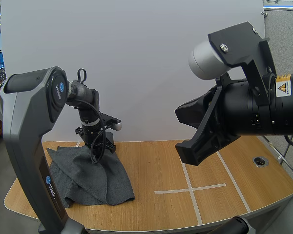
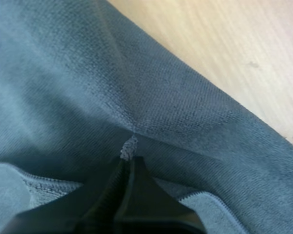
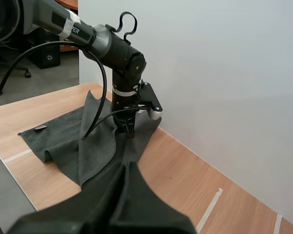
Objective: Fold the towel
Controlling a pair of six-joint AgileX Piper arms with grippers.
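Materials and finishes of the towel [image 1: 90,173] and bench [image 1: 156,161].
Towel: dark grey cloth, matt, with a fine woven nap and a stitched hem; a small rough tuft stands up at the tips of the left claw [image 2: 129,161]. Bench: light wood-grain top, smooth, with a faint sheen, crossed by strips of pale matt tape [image 1: 190,190]. Left claw and right claw [image 3: 126,166]: black, matt, plastic-looking. Left arm shell [image 1: 27,122]: smooth grey, satin finish.

— Where is the towel [image 1: 88,178]?
— On the left part of the desk [image 1: 161,161], dark grey, not flat.
— Folded?
— Rumpled only; one part is lifted in a peak, with creases running down from it.
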